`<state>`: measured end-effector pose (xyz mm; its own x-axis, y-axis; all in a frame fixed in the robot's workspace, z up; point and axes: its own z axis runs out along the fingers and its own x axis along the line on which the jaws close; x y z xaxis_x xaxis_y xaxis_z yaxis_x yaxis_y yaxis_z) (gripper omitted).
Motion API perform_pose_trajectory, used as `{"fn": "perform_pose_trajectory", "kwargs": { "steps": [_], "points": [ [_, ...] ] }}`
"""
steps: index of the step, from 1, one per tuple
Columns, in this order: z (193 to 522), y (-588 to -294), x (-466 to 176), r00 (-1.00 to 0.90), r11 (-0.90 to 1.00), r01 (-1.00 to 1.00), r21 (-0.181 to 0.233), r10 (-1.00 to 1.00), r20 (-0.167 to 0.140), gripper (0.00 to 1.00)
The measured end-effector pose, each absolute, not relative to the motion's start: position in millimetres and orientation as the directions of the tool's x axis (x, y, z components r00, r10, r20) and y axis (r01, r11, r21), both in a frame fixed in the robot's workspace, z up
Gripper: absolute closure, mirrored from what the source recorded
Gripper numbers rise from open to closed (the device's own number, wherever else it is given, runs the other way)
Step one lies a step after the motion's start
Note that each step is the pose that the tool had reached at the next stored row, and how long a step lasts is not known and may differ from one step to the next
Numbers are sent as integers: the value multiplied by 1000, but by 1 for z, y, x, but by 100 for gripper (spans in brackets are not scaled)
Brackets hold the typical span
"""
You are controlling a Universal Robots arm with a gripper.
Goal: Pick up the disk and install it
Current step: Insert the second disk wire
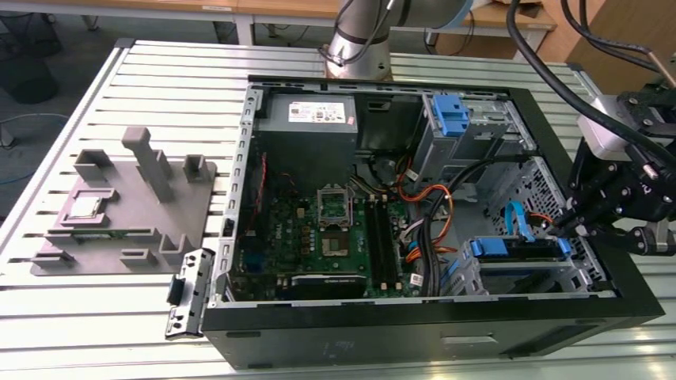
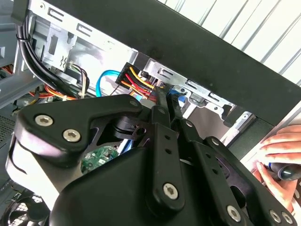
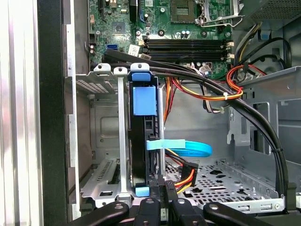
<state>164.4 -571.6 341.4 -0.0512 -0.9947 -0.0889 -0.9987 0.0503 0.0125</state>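
Observation:
The disk (image 1: 514, 248) sits in the lower drive cage at the corner of the open case on the exterior view's right, its blue rails showing. The first wrist view looks at the disk (image 3: 141, 136) edge-on as it stands between the cage's metal walls, with a blue rail tab at its far end. My gripper (image 1: 558, 227) hangs over the case's side wall, fingertips just at the disk's near end. In both wrist views the two black fingers lie close together, shut, with nothing visible between them: gripper (image 3: 165, 186), gripper (image 2: 167, 94).
A grey power-supply box (image 1: 309, 113) and the motherboard (image 1: 317, 229) fill the case. A blue latch (image 1: 451, 117) sits on the upper cage. Orange, red and black cables (image 3: 211, 92) and a blue ribbon cable (image 3: 188, 148) cross beside the disk. A grey fixture (image 1: 127, 206) stands on the table. A person's hand (image 2: 277, 155) rests outside the case.

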Motion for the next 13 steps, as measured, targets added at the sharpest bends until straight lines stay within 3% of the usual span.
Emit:
{"fn": "perform_pose_trajectory", "kwargs": {
  "steps": [13],
  "points": [
    [356, -572, 163, -51, 50, -999, 10, -994, -93, 84]
  ]
}}
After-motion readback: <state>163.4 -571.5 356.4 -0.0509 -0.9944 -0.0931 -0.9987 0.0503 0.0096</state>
